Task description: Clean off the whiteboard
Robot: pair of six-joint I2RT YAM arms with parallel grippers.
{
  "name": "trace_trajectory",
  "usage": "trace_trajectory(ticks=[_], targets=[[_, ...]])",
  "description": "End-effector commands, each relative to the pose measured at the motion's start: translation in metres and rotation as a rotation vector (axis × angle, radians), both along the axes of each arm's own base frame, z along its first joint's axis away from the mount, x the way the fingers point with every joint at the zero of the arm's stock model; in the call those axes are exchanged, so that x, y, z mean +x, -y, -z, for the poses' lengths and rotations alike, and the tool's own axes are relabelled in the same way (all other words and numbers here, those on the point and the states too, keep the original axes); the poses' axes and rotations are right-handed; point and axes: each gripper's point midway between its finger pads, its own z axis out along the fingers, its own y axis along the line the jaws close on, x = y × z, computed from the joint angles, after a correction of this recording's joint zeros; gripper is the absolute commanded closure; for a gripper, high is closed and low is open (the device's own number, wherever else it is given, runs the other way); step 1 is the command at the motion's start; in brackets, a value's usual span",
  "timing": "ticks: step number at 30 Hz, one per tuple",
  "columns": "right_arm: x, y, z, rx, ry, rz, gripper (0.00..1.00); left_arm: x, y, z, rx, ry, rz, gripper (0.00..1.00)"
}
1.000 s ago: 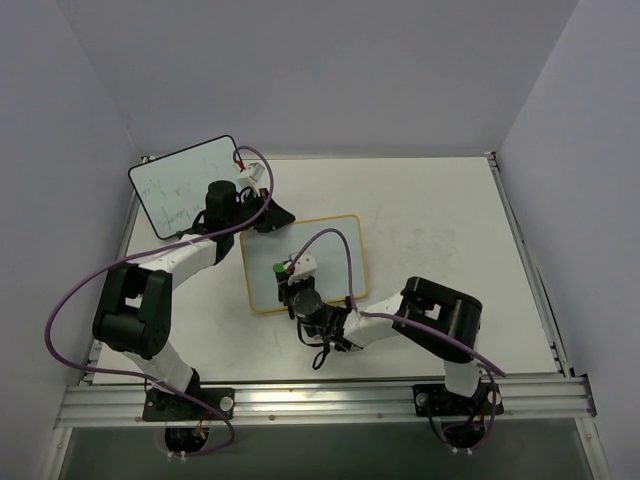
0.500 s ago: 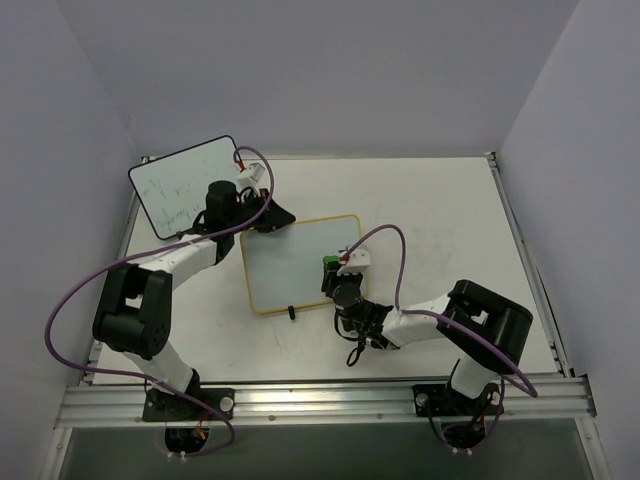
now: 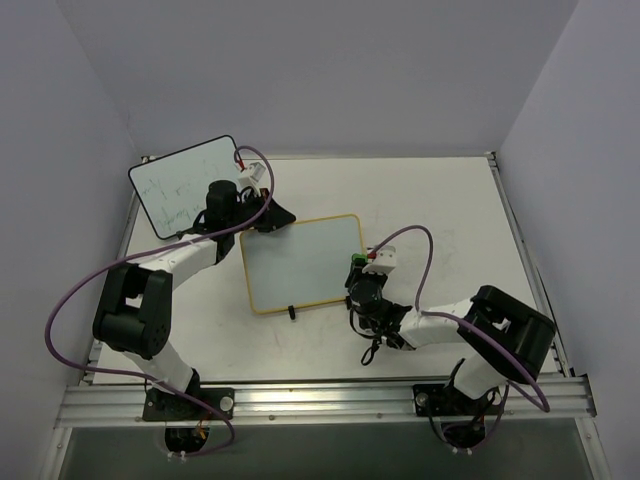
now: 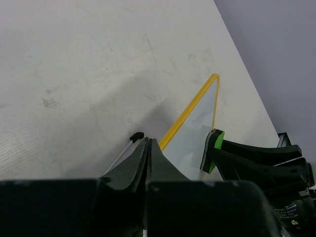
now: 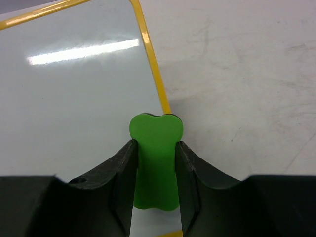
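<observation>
The whiteboard (image 3: 300,262) was laid flat, face up, mid-worktop (image 3: 440,210), its long axis set left to right with the right end turned slightly toward the far side. Two boards were counted, the other a black-framed whiteboard (image 3: 185,185) at the far left corner, and one green eraser (image 5: 154,133). The eraser was pinched by the right pincer (image 3: 360,272) at the board's right edge, while the left pincer (image 3: 272,218) was pressed together at its far left corner.
</observation>
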Motion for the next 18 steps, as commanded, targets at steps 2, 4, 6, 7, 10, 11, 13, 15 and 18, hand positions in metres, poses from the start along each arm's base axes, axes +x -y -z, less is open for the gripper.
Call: trace_trajectory(ticks=[2,4,6,7,10,11,13,15,18], targets=[[-0.002,0.0,0.021,-0.062,-0.048,-0.009,1.0,-0.004,0.006,-0.003,0.007,0.008,0.037,0.98],[-0.005,-0.018,0.026,-0.072,-0.05,-0.048,1.0,-0.003,0.006,-0.003,0.006,0.01,0.037,0.98],[-0.009,-0.032,0.029,-0.082,-0.049,-0.077,1.0,-0.003,0.006,-0.004,0.006,0.011,0.037,0.98],[-0.012,-0.047,0.03,-0.082,-0.046,-0.107,1.0,-0.003,0.006,-0.003,0.006,0.01,0.037,0.98],[-0.019,-0.083,0.036,-0.063,-0.049,-0.183,1.0,-0.004,0.006,-0.004,0.004,0.01,0.038,0.98],[-0.022,-0.093,0.039,-0.06,-0.053,-0.208,1.0,-0.004,0.006,-0.004,0.006,0.011,0.037,0.98],[-0.031,-0.11,0.052,-0.078,-0.068,-0.249,1.0,-0.004,0.006,-0.004,0.005,0.012,0.039,0.98],[-0.038,-0.13,0.059,-0.081,-0.078,-0.289,1.0,-0.004,0.006,-0.006,0.004,0.015,0.037,0.98],[-0.039,-0.131,0.059,-0.067,-0.076,-0.282,1.0,-0.004,0.005,-0.006,0.011,0.018,0.032,0.98]])
